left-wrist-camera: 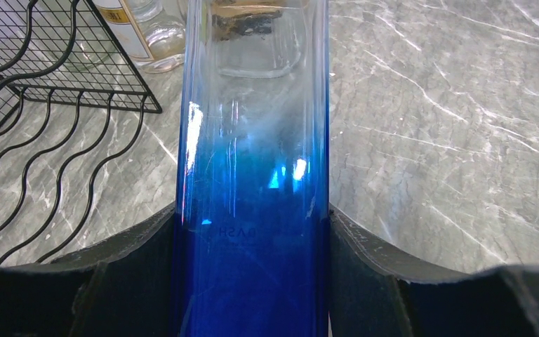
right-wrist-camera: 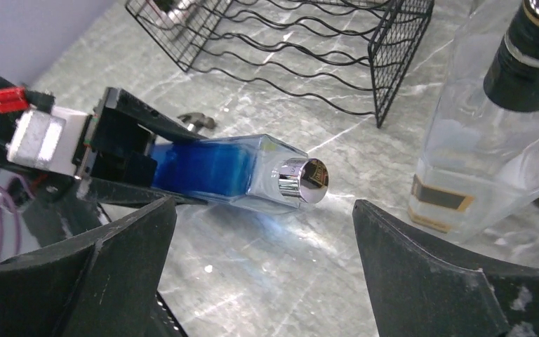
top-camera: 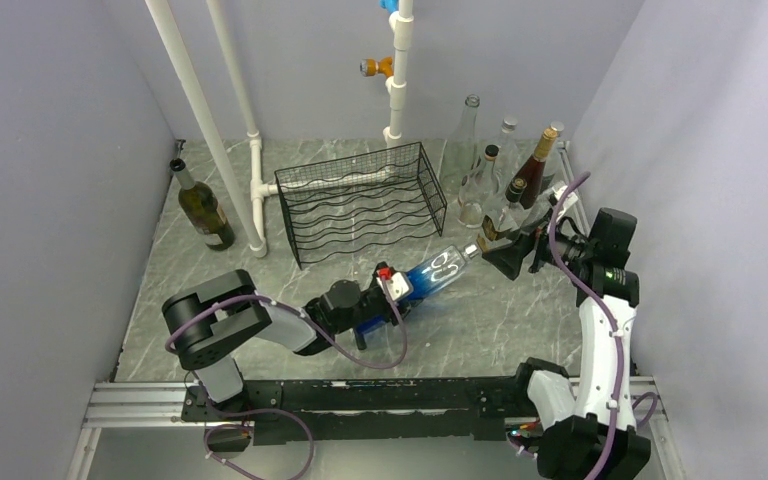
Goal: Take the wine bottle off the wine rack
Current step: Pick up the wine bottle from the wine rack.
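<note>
Gripping the blue wine bottle (top-camera: 432, 272) around its lower body with the left gripper (top-camera: 396, 290), clamped tight, tilted nearly level just in front of the wine rack (top-camera: 360, 200) and outside it, over the table (top-camera: 500, 325). Facing its silver cap (right-wrist-camera: 307, 181) with the right gripper (top-camera: 505, 258), spread wide apart, touching nothing.

Left wrist view cuts the wine bottle (left-wrist-camera: 253, 175) at top and bottom; its lettering is unreadable.

I see my right gripper (right-wrist-camera: 263, 210) spread wide before the capped wine bottle (right-wrist-camera: 238, 172). The left gripper (right-wrist-camera: 147, 165) clasps its blue end.
</note>
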